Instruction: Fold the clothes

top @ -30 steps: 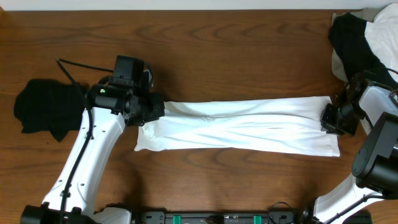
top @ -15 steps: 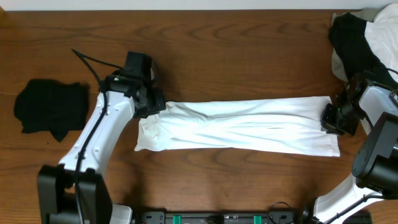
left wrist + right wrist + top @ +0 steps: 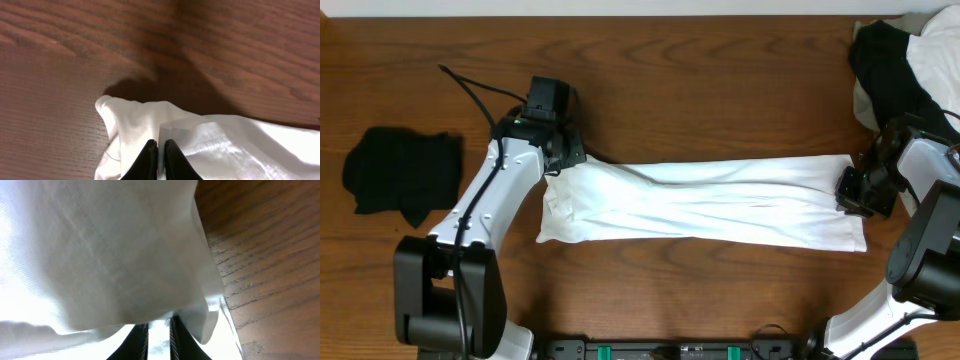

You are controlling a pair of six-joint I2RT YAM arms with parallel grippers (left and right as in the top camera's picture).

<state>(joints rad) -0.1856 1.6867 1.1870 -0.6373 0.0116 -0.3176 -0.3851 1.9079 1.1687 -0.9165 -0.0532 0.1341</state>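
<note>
The white T-shirt [image 3: 710, 202] lies folded into a long band across the table. My left gripper [image 3: 563, 158] is shut on the band's upper left corner; in the left wrist view the two black fingertips [image 3: 149, 155] pinch a fold of the white cloth [image 3: 135, 120]. My right gripper [image 3: 853, 190] is shut on the band's right end; in the right wrist view white cloth [image 3: 110, 255] drapes over the fingers [image 3: 137, 342] and sits between them. The green square print is hidden.
A black garment [image 3: 398, 175] lies at the left of the table. A heap of black and white clothes [image 3: 905, 60] sits in the far right corner. The brown wooden table [image 3: 720, 100] shows above and below the band.
My left gripper has moved forward and down, carrying the shirt's left corner with it, so the band's left end now rises toward the upper left. The right arm has not moved.
</note>
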